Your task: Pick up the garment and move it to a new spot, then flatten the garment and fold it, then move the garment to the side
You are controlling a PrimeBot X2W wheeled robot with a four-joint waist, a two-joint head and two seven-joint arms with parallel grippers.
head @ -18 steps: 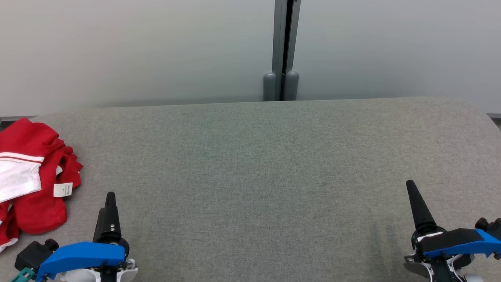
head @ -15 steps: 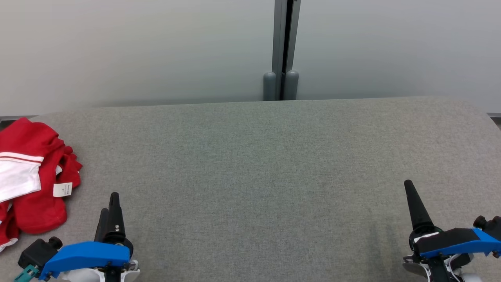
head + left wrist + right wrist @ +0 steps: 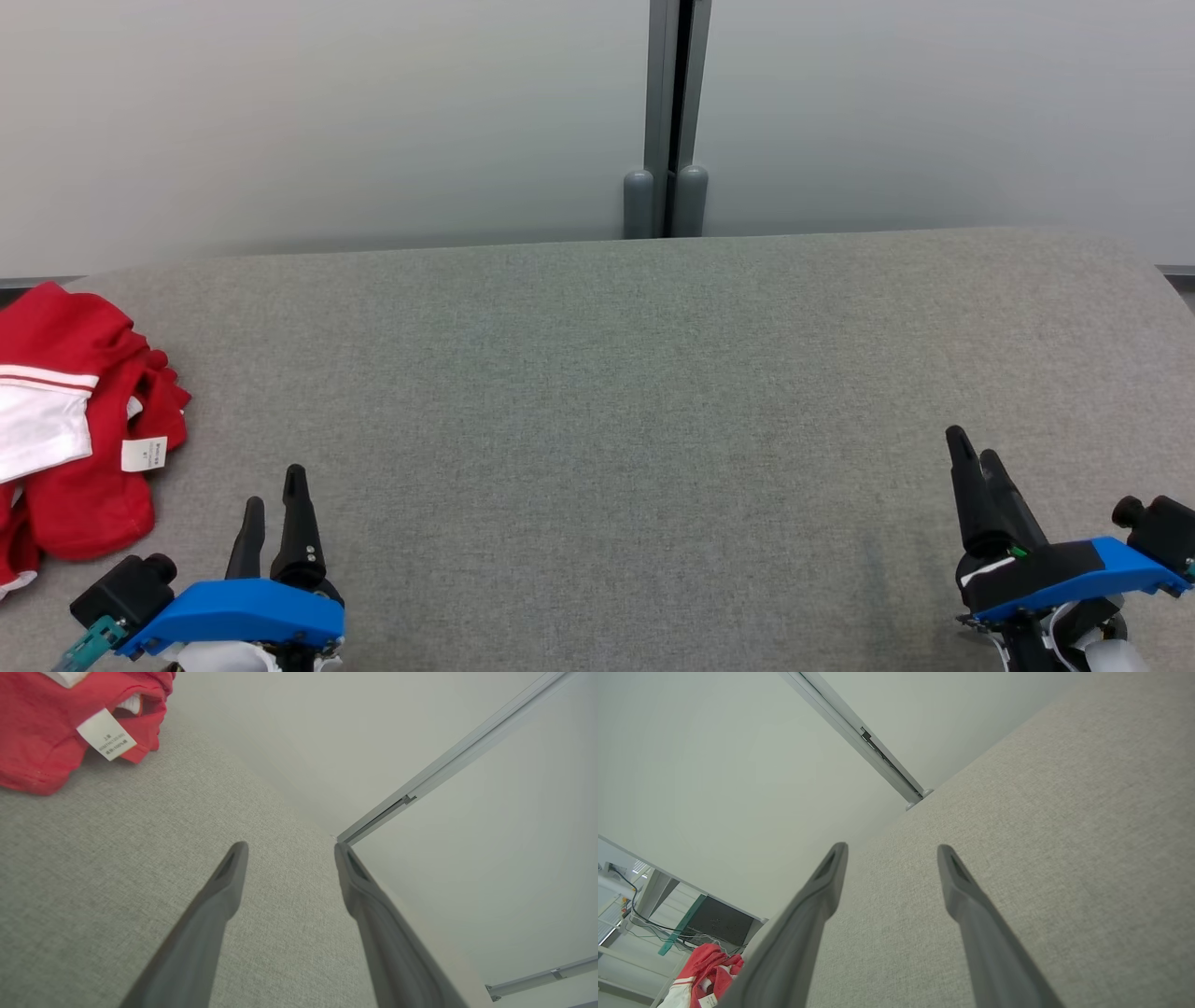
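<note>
The grey table (image 3: 597,392) lies open across its middle and right, with free passage low over it. A crumpled red garment (image 3: 84,504) takes up its left edge. The wall (image 3: 327,121) and post (image 3: 665,112) close the back.

Grey woven cloth over the desk (image 3: 597,373), matt and finely rough; soft matt knit, red and white, for the garment (image 3: 89,509), with a thin white printed label (image 3: 144,454), cloth or paper, hard to tell. Smooth dark matt plastic on the jaws of the left gripper (image 3: 274,487) and right gripper (image 3: 971,443), faintly shiny blue plastic covers (image 3: 233,607) behind. Pale, smooth, matt wall panels (image 3: 327,121) around a dull grey metal-looking post (image 3: 667,112).
</note>
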